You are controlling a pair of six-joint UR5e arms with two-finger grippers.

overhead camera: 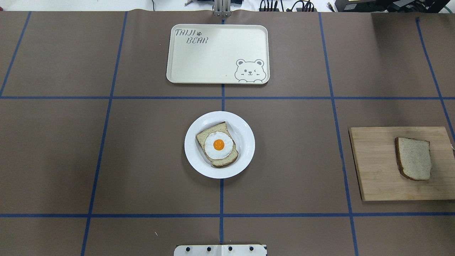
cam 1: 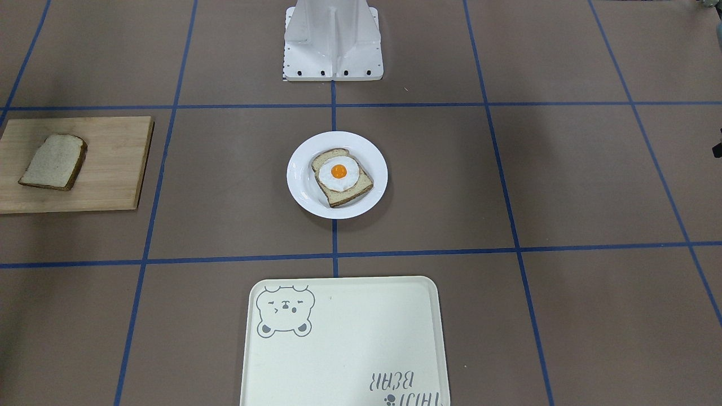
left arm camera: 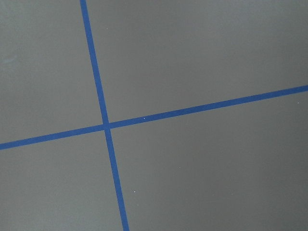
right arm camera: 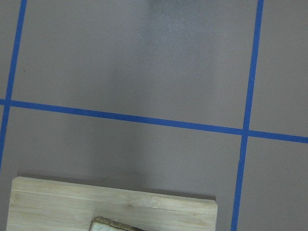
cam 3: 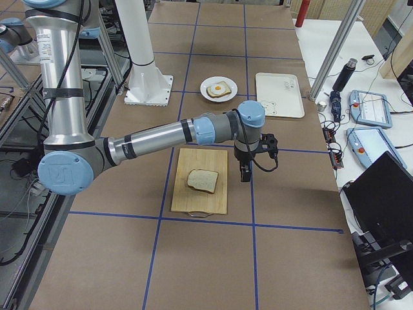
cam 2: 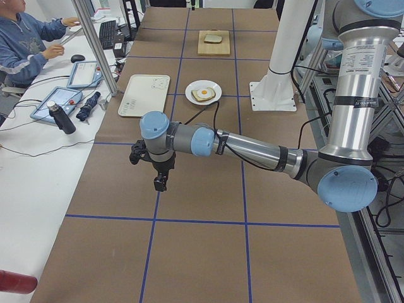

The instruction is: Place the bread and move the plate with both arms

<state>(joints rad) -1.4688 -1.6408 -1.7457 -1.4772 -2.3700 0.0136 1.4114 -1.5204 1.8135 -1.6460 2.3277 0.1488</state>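
Judged from the layout, the step in hand is fetching the bread (overhead camera: 414,159); nothing is grasped yet. In the right side view the right gripper (cam 3: 245,172) hangs above bare table just off the cutting board (overhead camera: 373,167), on the edge away from the robot; whether its claw is apart or together I cannot tell. The left gripper (cam 2: 158,169) hangs over bare table well apart from the plate (overhead camera: 247,142); its claw I cannot tell either.

To do it well, I would bring the right gripper back over the slice, which lies flat toward the board's outer end, at 3 o'clock from the plate; nip it lightly at the crust, since soft crumb likely tears. The plate already carries the egg slice (overhead camera: 217,145), so set the bread squarely on top and keep it level.

The table (overhead camera: 142,160) is brown, gridded with blue tape (overhead camera: 106,142); the white base (cam 1: 333,39) stands at the plate's 6 o'clock in the overhead view, the bear tray (overhead camera: 213,57) at 12 o'clock; beyond that a side bench with an operator (cam 2: 25,38) seated.
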